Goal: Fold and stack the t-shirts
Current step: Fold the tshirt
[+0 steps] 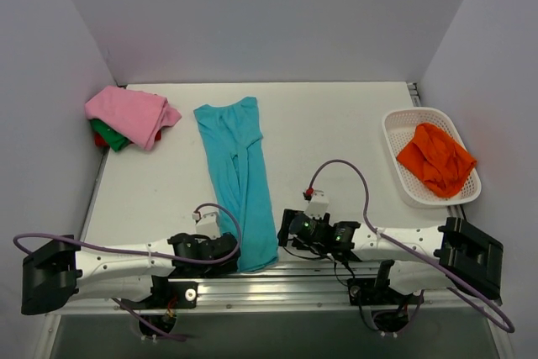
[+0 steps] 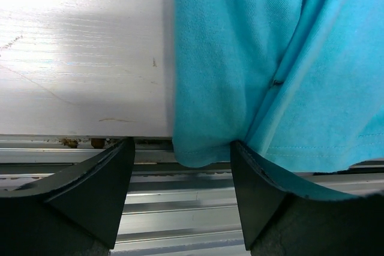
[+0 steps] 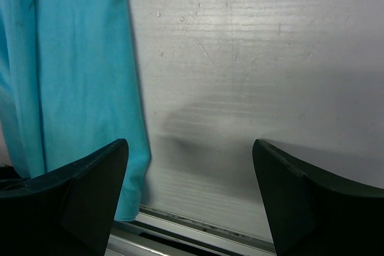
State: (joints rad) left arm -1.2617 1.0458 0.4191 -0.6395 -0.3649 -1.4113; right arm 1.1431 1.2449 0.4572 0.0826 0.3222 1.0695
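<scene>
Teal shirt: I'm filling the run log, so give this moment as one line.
teal shirt: narrow strip, flat | left fingers: open around near hem corner | right fingers: open, empty

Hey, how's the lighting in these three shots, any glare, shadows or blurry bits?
Top view: even, soft light, only faint shadows around the teal shirt. Left wrist view: the table blows out to white at upper left; the shirt's weave is sharp, the jaws nearly black. Right wrist view: a smudgy shadow lies on the table between the jaws.
</scene>
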